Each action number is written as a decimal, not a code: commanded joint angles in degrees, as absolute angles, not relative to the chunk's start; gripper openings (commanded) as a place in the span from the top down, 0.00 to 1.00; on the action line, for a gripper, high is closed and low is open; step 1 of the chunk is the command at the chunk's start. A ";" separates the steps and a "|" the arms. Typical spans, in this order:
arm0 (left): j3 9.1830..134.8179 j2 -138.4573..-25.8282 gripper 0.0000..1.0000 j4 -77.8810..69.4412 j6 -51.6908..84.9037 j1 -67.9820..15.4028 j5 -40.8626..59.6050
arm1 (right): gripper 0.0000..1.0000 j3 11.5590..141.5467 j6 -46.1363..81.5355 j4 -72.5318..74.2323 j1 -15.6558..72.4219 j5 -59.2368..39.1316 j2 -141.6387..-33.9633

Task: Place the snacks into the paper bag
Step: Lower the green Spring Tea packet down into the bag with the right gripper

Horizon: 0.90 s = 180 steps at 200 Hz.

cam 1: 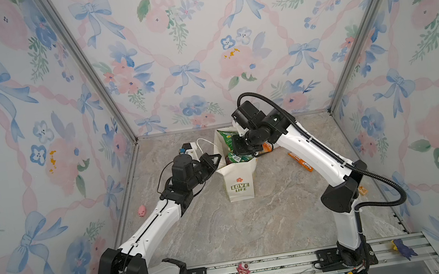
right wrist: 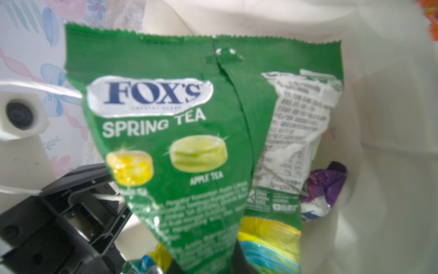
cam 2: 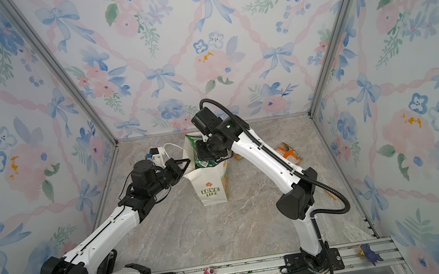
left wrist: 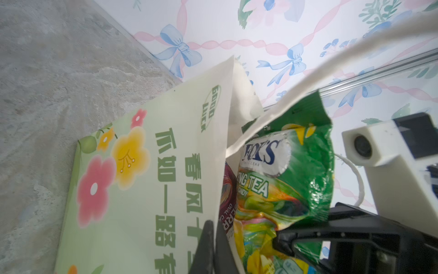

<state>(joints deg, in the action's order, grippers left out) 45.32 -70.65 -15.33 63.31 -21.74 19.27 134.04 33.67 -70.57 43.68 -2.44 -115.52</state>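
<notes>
Over grey marbled tabletop [cam 1: 226,231], the right pincer [cam 1: 238,151], closed on a glossy green plastic packet [right wrist: 177,118], may jam it against crowded packets [right wrist: 324,185] below in the cream paper bag [cam 1: 240,187].

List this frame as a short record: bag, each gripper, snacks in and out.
paper bag: upright, mouth open
left gripper: shut on the bag's side rim
right gripper: shut on a green packet at the bag's mouth
inside bag: purple packet, others partly hidden
outside bag: orange packet to the right; second orange packet close beside the bag
</notes>
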 commanded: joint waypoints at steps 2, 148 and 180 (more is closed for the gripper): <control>45.02 -68.51 1.00 -20.30 63.46 -21.94 17.89 | 0.92 136.05 34.19 -71.94 43.86 -1.15 -115.26; 45.39 -68.47 1.00 -20.24 63.37 -22.20 17.75 | 0.75 136.48 33.94 -72.78 43.20 -0.94 -116.11; 45.60 -68.82 1.00 -20.30 63.38 -22.24 17.75 | 0.74 136.67 33.66 -72.60 42.83 -1.53 -116.41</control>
